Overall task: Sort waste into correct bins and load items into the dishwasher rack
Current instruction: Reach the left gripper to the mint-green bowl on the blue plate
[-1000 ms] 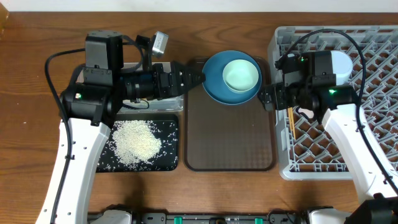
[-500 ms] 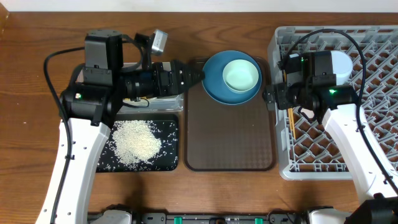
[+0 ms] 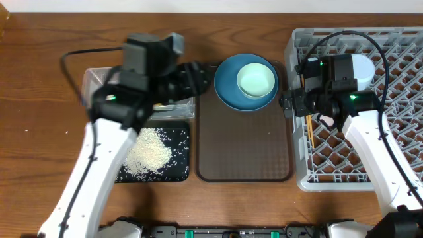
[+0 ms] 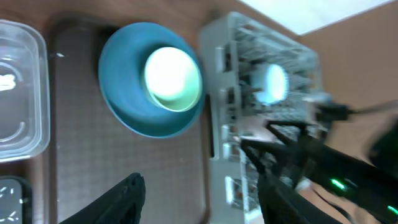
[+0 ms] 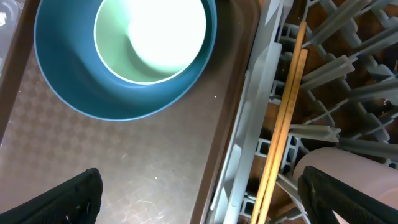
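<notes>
**Overhead:** The left gripper (image 3: pixel 198 76), blurred, hangs at the far end of the brown serving tray (image 3: pixel 244 149), just beside the dark blue bowl (image 3: pixel 226 92). The bowl sits on the tray with the mint green bowl (image 3: pixel 256 79) nested inside it. From this height it cannot be told how that claw stands. The arm covers much of the clear tub (image 3: pixel 92 80). The black tray (image 3: pixel 182 135) beside it carries a heap of rice (image 3: pixel 149 152) ringed by stray grains. The right gripper (image 3: pixel 287 102) hovers at the left rim of the dishwasher rack (image 3: pixel 301 178). There, two chopsticks (image 3: pixel 308 135) lie lengthwise, and the light blue bowl (image 3: pixel 365 66) shows behind the arm.

**Left wrist:** Only this view settles the left claw. Its dark fingers (image 4: pixel 124 193) stand apart over the serving tray with nothing between them. It also shows a white scrap (image 4: pixel 7 82) lying in the tub, too blurred to name.

**Right wrist:** The right claw's fingers (image 5: pixel 68 199) are spread wide and empty, above the seam where tray meets rack. The chopsticks lie side by side among the pegs. The pale pink cup (image 5: pixel 339 174), barely visible from overhead, fills the lower corner inside the rack.

Everything rests on a brown wood-grain table (image 3: pixel 39 132). A pale strip runs along its far edge.
</notes>
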Robot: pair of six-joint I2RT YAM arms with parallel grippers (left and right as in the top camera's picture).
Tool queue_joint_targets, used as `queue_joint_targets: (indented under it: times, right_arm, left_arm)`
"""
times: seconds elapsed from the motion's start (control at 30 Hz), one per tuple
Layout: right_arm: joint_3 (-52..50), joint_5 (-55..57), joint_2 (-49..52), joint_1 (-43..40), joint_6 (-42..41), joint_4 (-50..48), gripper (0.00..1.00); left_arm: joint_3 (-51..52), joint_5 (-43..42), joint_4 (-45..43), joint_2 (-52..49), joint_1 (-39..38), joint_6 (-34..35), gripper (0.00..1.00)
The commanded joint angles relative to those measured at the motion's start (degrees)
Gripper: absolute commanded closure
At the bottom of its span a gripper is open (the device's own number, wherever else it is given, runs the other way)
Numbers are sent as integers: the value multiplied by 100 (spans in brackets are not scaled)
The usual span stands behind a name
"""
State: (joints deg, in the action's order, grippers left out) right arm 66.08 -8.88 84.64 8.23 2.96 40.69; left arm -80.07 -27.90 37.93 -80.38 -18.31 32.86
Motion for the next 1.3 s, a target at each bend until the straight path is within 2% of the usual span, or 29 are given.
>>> queue_joint_targets:
  times: [0.0,0.03,0.07,0.1,0.17,0.2,0.43,0.6,1.1,1.27]
  right_arm:
    - [-26,55,2,-7,-76,0,1]
    - [-26,55,2,-7,-76,0,1]
    - [-26,52,2,-7,-76,2,1]
    - [-26,52,2,-7,-76,2,1]
    - [-26,52,2,-7,-79,0,1]
    - [-26,52,2,-7,-79,2,1]
    - [-26,52,2,-7,-76,0,1]
    - [-26,52,2,-7,-79,0,1]
    - [-26,52,2,-4,-76,0,1]
    - [-26,52,2,-7,-76,2,1]
  left_arm:
    - [-2,1294,-219,-417,-501,262,39]
    - [-2,1513,-310,-560,-640,264,38]
    - [-2,1714,-387,-693,-743,271,26]
    - [-2,1895,-479,-824,-837,328,20]
    - [-2,2092,-739,-1115,-977,391,17]
    - [-2,2094,-894,-1274,-1029,389,17]
    - [-2,2090,-1624,-2240,-1169,446,40]
    - [-2,2090,-1991,-2796,-1224,844,40]
    - [-2,2111,-2955,-3709,-1523,841,44]
    - [-2,2271,-2988,-3810,-1521,839,50]
